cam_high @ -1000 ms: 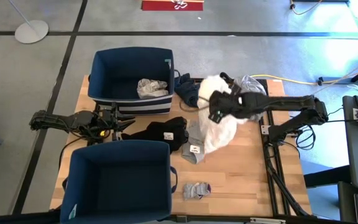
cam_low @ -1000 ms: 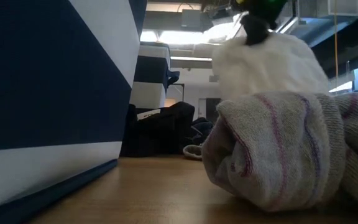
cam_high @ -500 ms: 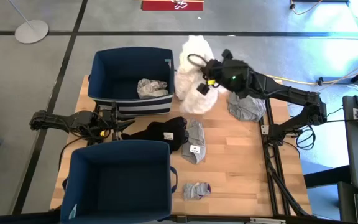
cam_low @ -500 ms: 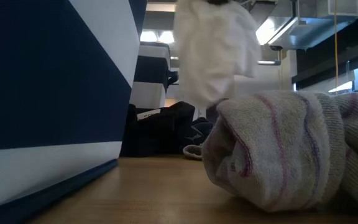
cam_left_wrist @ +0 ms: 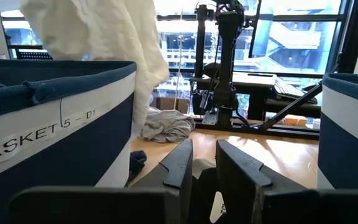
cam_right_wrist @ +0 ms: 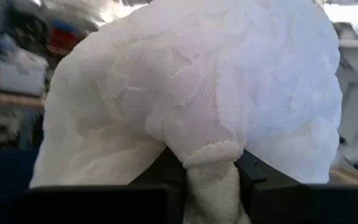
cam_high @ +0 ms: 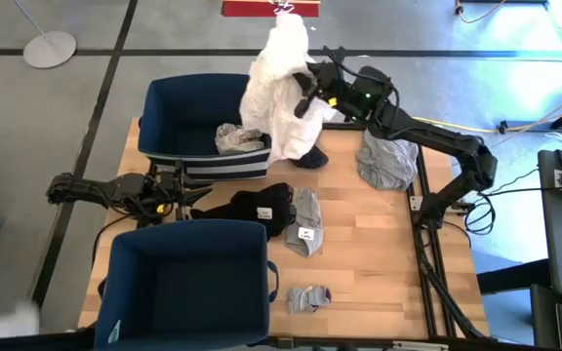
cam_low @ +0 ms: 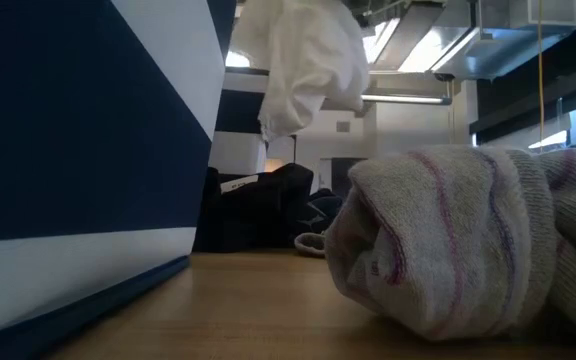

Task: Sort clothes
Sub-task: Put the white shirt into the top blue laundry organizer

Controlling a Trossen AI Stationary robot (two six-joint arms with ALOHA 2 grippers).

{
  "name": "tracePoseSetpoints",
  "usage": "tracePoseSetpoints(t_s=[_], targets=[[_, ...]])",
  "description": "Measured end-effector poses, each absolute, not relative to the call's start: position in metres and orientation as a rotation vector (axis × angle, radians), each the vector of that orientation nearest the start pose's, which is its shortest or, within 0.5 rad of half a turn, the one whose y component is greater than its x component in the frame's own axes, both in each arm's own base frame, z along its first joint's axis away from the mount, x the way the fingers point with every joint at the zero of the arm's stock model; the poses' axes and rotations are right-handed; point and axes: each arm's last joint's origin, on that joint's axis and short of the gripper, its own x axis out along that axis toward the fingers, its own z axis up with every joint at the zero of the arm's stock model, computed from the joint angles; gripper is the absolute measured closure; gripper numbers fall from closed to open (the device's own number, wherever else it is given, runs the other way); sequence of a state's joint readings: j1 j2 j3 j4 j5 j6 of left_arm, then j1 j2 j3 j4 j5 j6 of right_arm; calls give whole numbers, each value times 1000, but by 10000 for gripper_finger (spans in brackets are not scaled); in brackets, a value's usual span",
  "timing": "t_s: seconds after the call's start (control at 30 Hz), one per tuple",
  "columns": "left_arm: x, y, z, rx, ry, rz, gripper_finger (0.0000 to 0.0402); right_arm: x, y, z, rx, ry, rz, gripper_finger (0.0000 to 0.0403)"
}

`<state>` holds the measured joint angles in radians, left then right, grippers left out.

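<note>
Over the far bin's right rim, right gripper clamped on white lacy garment, hanging just left of it.

We see a white lacy garment hanging bunched in the air above the far bin's edge, pinched in the right tool. A pale grey piece lies inside that bin. On the counter lie a grey crumpled top, a black garment, a grey folded piece and grey socks.
</note>
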<state>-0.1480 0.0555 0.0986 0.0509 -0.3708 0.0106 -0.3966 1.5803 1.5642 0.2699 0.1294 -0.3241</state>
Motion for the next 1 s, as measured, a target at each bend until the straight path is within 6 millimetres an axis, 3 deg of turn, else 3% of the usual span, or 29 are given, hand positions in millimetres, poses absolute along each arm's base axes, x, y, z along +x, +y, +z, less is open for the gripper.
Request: tracePoseSetpoints(t_s=[0.27,0.47,0.77,0.87,1.0], targets=[[93,-3,199,0,-99,224,341,356,-163,442,-443,-423,-513,342],[93,-3,199,-2,-105,224,341,378,-168,468,-498,-531,-417,340],[93,-3,199,2,-103,224,341,415,-185,489,-502,-492,-364,339],[93,-3,199,4,-100,224,341,427,-190,480,-476,-396,-334,339],[93,-3,199,6,-99,224,341,441,-195,451,-407,-154,-278,339]])
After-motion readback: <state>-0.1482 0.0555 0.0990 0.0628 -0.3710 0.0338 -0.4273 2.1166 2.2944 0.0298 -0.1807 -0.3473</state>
